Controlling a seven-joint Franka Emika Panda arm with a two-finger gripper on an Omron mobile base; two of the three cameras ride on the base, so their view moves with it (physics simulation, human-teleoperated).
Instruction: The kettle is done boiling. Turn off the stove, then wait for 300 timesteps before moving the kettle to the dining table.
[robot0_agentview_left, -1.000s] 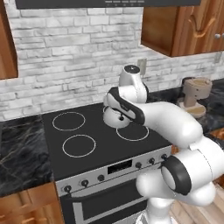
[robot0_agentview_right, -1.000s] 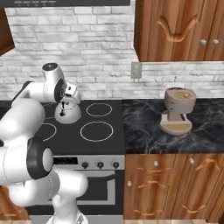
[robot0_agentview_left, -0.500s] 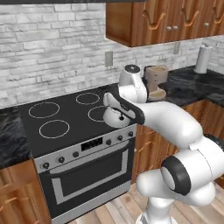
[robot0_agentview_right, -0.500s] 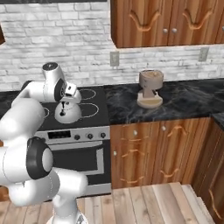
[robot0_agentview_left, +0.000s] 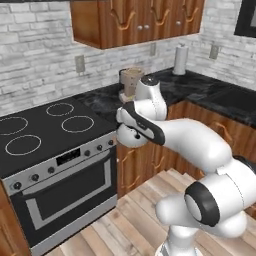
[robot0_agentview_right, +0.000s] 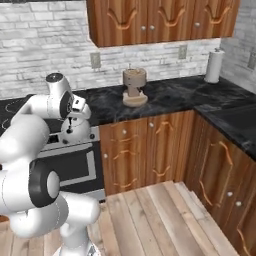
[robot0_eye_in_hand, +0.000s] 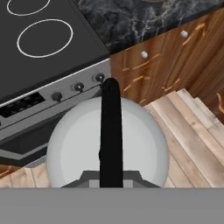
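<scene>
The gripper (robot0_agentview_right: 75, 116) is clamping its fingers together on the thin black handle (robot0_eye_in_hand: 110, 131) of the kettle (robot0_eye_in_hand: 107, 146), which is hanging in the air off the stove (robot0_agentview_left: 50, 145), out past its front right corner and above the wooden floor (robot0_agentview_right: 165, 220). In the hand view the kettle's pale dome is sitting at 6 o'clock, with the stove's knobs at 11 o'clock from it and the cabinet doors (robot0_eye_in_hand: 175, 57) at 2 o'clock. What the kettle is holding cannot be told; its top is closed.

One kettle is showing. The cooktop is carrying four white-ringed burners, all bare. On the dark marble counter (robot0_agentview_right: 170, 97), at 2 o'clock from the gripper in the right base view, one brown coffee machine (robot0_agentview_right: 134, 87) is standing, and further along at 3 o'clock from it one white paper-towel roll (robot0_agentview_right: 214, 66) is standing upright.
</scene>
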